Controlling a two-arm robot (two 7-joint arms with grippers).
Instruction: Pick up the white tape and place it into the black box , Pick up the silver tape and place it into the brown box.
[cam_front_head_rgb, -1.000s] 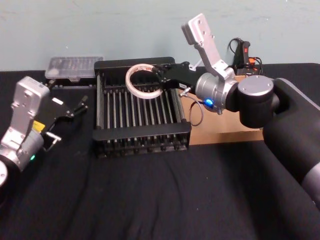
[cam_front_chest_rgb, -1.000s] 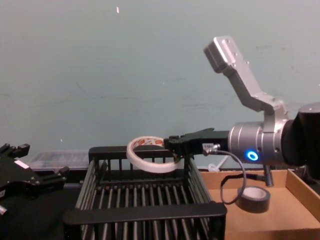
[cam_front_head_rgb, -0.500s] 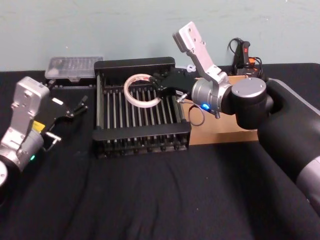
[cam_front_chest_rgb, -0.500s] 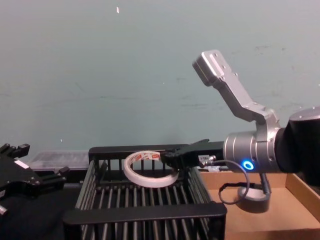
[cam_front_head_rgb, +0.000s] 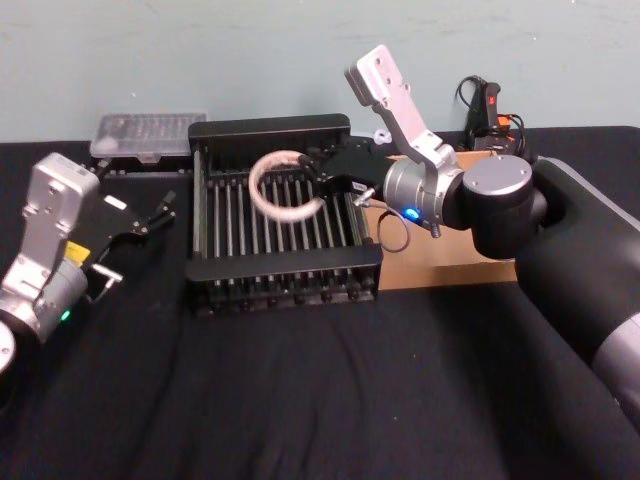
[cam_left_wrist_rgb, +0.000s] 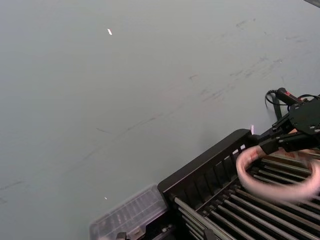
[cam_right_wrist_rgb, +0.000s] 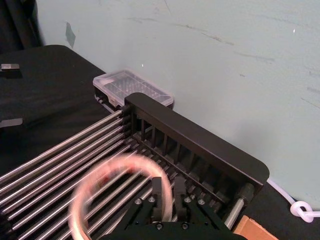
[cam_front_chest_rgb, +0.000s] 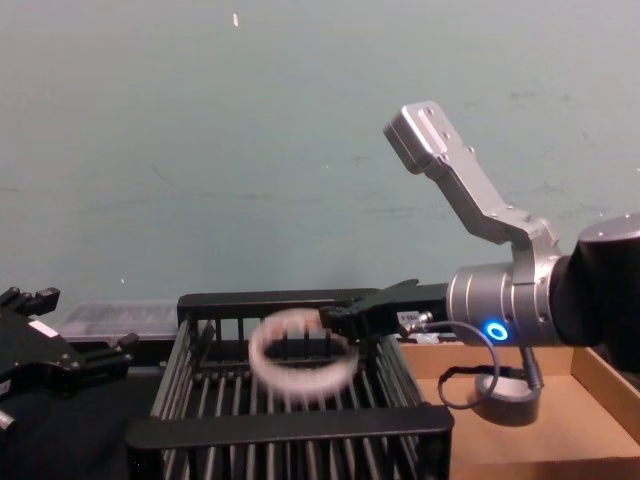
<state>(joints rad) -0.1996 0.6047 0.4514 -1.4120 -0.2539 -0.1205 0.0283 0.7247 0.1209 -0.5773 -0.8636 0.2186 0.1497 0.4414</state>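
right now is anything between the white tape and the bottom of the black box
Nothing visible. The white tape is over the open black box, beside the right tool, with only bare bottom bars beneath it. It looks blurred in the chest view, so whether the tool grips it is unclear. The left tool sits off to the box's left.

Right tool (cam_front_head_rgb: 322, 172) extended forward, fingers parted (left tool (cam_front_head_rgb: 160, 212) parked aside)

Wall (cam_front_chest_rgb: 200, 120): pale blue-green, painted, scuffed with faint scratches and small white flecks; runs across the far side. Table (cam_front_head_rgb: 300, 400): covered in black cloth, slightly wrinkled. Clear plastic lidded case (cam_front_head_rgb: 147, 134): far left, against the wall. Black corded device with red switch (cam_front_head_rgb: 487, 108): far right.
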